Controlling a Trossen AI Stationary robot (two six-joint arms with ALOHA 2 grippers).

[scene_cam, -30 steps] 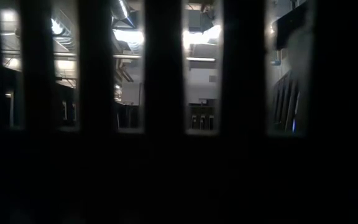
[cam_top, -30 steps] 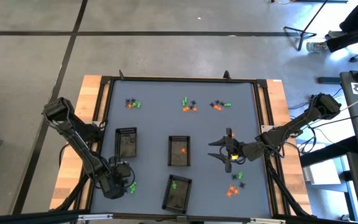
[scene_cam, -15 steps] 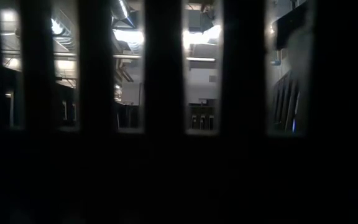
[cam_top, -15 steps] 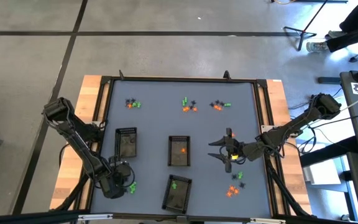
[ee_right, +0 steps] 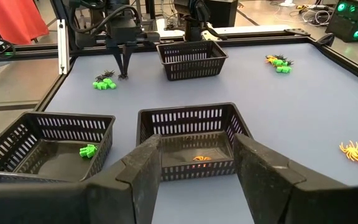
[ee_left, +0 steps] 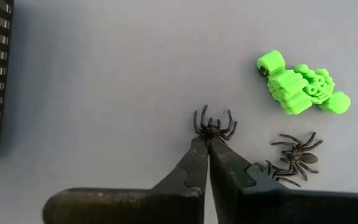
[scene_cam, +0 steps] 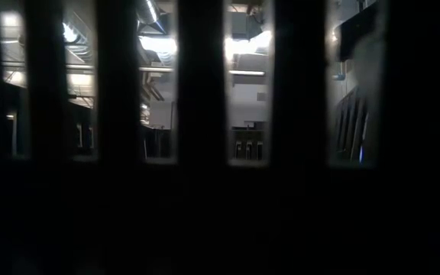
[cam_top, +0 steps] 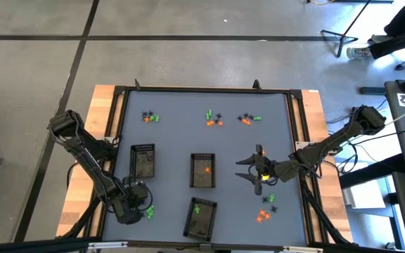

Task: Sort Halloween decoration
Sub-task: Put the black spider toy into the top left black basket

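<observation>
The Halloween decoration lies in small piles of orange, green and black trinkets on the grey table. My left gripper stands at the near-left pile, shut on a black spider. A green trinket and two more black spiders lie beside it. My right gripper hovers open to the right of the middle tray, which holds an orange trinket. The left arm's gripper also shows far off in the right wrist view. My left gripper pinches the black spider's body between the very tips of its two fingers. The fingers come steeply from above. The spider's legs spread out beyond the tips, and it lies on the table surface.
Three dark trays stand mid-table: left, middle, and a near one holding a green trinket. Piles of trinkets lie along the far edge and at the near right. In the low view, dark slats block the table.
My left gripper has stayed over the near-left pile and has shut its fingers on the black spider. My right gripper has kept still.
</observation>
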